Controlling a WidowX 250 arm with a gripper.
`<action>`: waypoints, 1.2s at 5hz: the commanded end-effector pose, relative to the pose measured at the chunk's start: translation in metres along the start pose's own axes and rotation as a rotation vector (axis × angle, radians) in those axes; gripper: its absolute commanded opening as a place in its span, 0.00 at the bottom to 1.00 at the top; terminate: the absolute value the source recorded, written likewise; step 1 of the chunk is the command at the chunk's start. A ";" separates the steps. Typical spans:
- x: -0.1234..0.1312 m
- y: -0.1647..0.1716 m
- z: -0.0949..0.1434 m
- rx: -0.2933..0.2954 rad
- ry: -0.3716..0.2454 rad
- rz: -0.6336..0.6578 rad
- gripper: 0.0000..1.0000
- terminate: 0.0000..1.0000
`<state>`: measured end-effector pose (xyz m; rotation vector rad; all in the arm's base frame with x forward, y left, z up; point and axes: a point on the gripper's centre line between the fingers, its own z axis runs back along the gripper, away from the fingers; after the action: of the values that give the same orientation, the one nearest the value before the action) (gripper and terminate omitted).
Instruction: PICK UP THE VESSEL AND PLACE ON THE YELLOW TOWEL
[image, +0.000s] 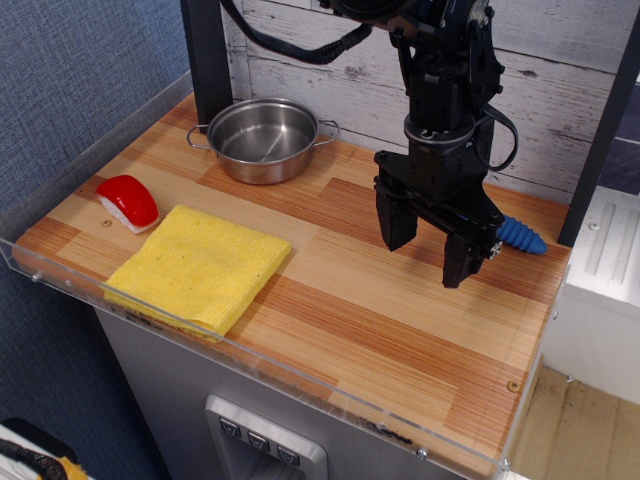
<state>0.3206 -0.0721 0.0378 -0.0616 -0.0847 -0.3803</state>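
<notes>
The vessel (264, 139) is a small shiny steel pot with two wire loop handles, standing upright and empty at the back of the wooden table. The yellow towel (200, 265) lies flat and folded near the front left edge. My gripper (425, 258) hangs over the right middle of the table, well to the right of the pot and the towel. Its two black fingers are spread apart and hold nothing.
A red-and-white toy sushi piece (129, 202) lies left of the towel. A blue ribbed handle (522, 236) pokes out behind the gripper at the right. A clear low wall (300, 375) runs along the table's front edge. A black post (208, 55) stands behind the pot.
</notes>
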 end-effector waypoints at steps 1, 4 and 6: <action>0.000 0.000 0.000 0.000 0.000 0.000 1.00 0.00; -0.029 0.064 0.034 0.086 0.109 -0.066 1.00 0.00; -0.030 0.121 0.049 0.100 0.104 -0.167 1.00 0.00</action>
<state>0.3301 0.0543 0.0659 0.0502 0.0344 -0.5512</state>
